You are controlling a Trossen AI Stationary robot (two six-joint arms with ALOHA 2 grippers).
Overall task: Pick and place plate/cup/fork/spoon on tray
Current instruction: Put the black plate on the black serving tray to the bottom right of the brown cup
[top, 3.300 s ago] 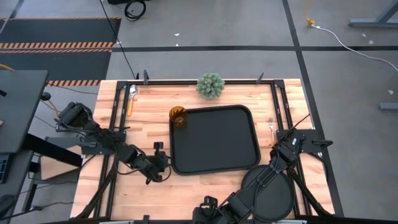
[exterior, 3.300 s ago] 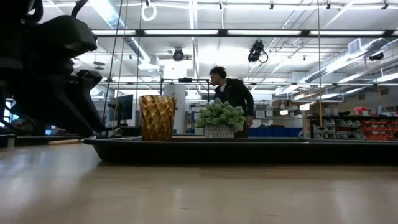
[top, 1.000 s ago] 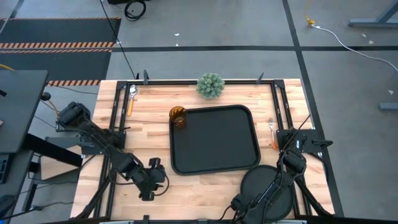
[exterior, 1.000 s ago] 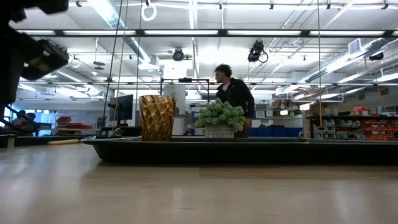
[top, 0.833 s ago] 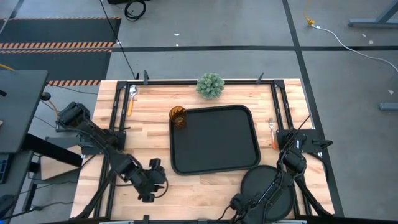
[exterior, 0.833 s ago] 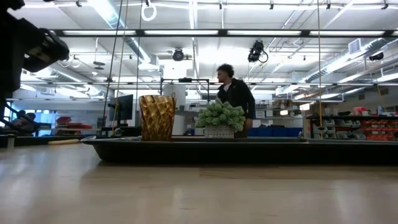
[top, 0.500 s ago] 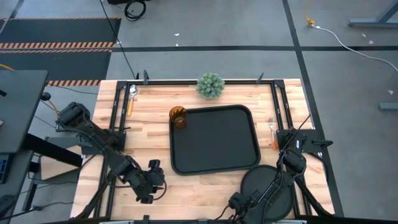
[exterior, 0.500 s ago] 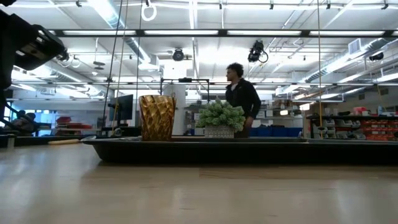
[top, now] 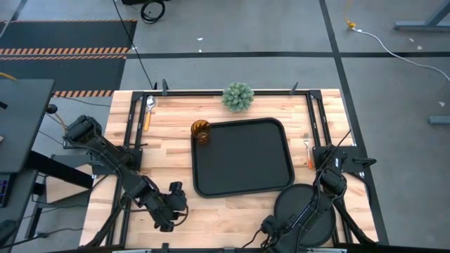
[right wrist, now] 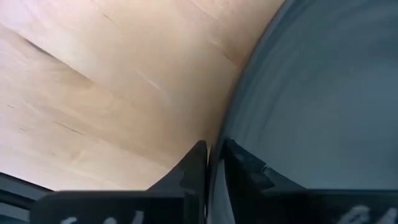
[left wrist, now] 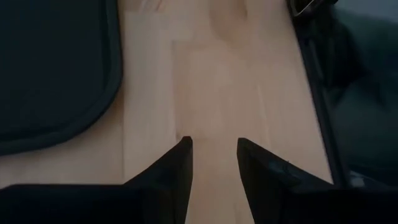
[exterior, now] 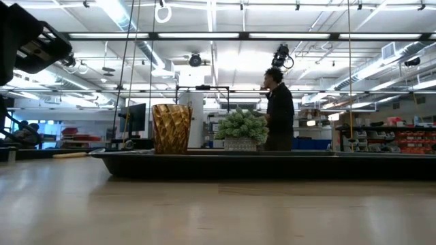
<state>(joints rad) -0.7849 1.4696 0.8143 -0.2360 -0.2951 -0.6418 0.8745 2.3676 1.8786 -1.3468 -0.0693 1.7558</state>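
Right end effector (right wrist: 209, 163) now closing on plate (right wrist: 323, 93) rim, per wrist view only.

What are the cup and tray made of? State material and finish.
The cup: probably plastic, translucent amber with a faceted, glossy wall that catches light. The tray: likely plastic, though the look leaves it open; matte black, uniform surface with rounded corners and a raised rim.

high view: overhead, straight down on whole table (top: 232, 204). low view: tabletop height, level across the tray (exterior: 259, 163) into room. wrist views: close above table, each sharing tray or plate (right wrist: 323, 93) with overhead.
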